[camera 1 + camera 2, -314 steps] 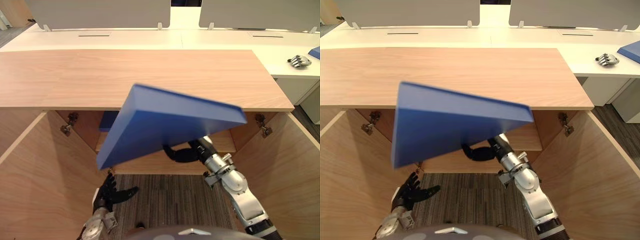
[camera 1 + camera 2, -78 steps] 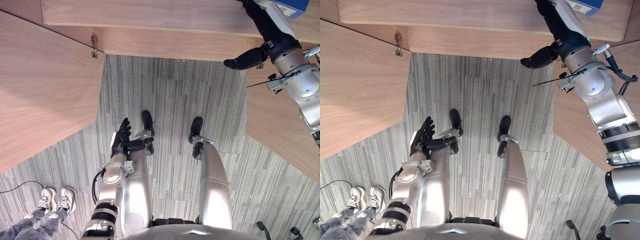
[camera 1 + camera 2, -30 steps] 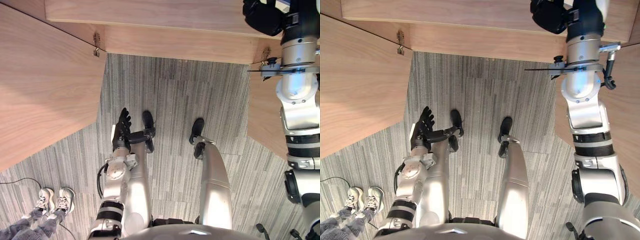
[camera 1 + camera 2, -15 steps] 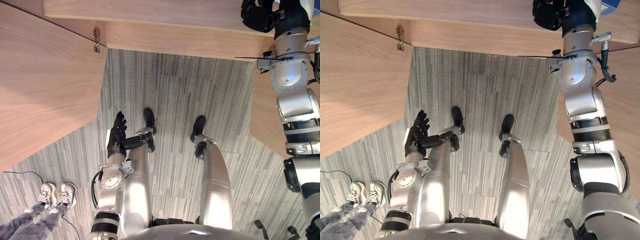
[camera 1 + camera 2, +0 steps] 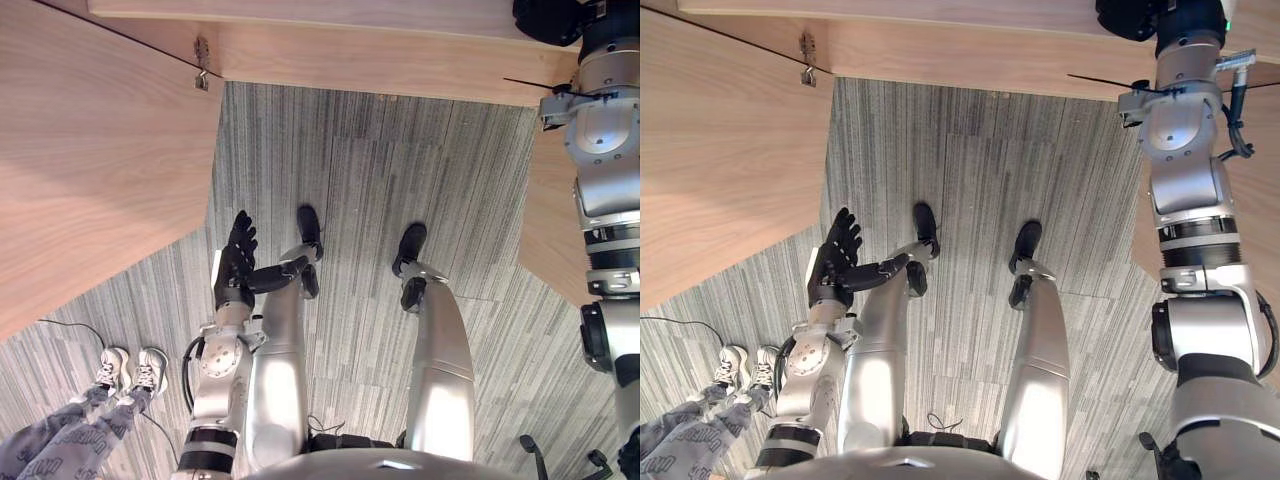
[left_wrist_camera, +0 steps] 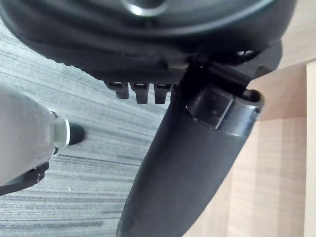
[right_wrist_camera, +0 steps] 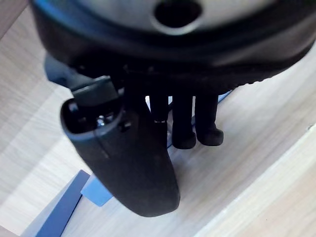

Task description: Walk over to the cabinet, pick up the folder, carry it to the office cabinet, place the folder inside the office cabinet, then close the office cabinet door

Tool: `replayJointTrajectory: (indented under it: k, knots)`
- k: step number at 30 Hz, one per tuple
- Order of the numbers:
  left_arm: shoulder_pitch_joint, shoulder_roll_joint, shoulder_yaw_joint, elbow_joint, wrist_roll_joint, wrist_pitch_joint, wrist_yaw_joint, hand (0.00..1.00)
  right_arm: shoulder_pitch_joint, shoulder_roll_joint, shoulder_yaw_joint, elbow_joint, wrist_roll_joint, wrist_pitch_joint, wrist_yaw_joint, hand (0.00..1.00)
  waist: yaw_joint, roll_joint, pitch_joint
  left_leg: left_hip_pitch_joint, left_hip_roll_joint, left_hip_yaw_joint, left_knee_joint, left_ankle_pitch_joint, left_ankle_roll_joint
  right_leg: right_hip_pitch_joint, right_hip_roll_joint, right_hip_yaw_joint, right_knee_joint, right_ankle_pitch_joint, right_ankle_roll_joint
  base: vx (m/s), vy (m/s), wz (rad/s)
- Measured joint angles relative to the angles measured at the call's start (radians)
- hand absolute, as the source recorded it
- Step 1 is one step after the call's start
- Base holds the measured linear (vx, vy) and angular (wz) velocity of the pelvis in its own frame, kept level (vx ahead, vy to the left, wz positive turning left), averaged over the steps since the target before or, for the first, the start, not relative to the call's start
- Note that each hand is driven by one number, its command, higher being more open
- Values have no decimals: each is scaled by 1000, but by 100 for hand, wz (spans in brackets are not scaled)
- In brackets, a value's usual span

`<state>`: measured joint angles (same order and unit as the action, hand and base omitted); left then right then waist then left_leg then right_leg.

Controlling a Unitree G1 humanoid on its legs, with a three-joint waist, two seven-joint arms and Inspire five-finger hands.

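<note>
The folder (image 7: 59,207) is seen on the shelf (image 7: 237,163) beside the right hand (image 7: 128,148), whose grip cannot be told; the left hand (image 5: 235,268) is spread open, lower left. Placing is judged almost done; withdrawal is needed, then the door (image 5: 90,150) must be closed

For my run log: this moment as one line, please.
folder on cabinet shelf | right hand beside it, grip unclear | left hand open, idle | door open
</note>
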<state>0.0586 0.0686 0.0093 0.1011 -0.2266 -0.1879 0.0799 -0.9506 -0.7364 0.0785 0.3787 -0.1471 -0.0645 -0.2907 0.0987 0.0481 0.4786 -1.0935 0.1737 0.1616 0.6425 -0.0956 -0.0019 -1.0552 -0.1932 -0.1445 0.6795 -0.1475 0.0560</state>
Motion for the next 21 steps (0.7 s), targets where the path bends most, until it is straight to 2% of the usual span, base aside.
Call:
replayJointTrajectory:
  k: [8, 11, 13, 21]
  knots:
    - [10, 1, -3, -40, -10, 0, 0, 100, -49, -12, 0, 54, 14, -21, -4, 0, -1, 0, 1, -28, -2, -3, 6, 10, 2, -30, -6, 0, 19, 0, 0, -23, -4, 1]
    - [14, 1, -7, -52, -28, 0, 0, 100, -116, -22, 0, 120, 49, -23, -20, 0, -2, 0, 1, -40, -5, -2, 5, 17, 3, -47, -10, 1, 29, 0, 0, -34, -17, 4]
    - [19, 1, -20, -68, -39, 0, 0, 100, -176, -46, 0, 192, 96, -13, -31, 0, -1, 0, 5, -43, -6, -4, 4, 23, 3, -51, -10, 0, 31, 1, 0, -27, -16, 3]
    - [46, -1, -37, -23, -41, 0, 1, 100, -251, -46, 32, 248, 280, 17, -35, 0, -25, 1, 6, -28, -5, 18, -19, 31, 7, -50, -10, 11, 16, 18, -4, -24, -4, -4]
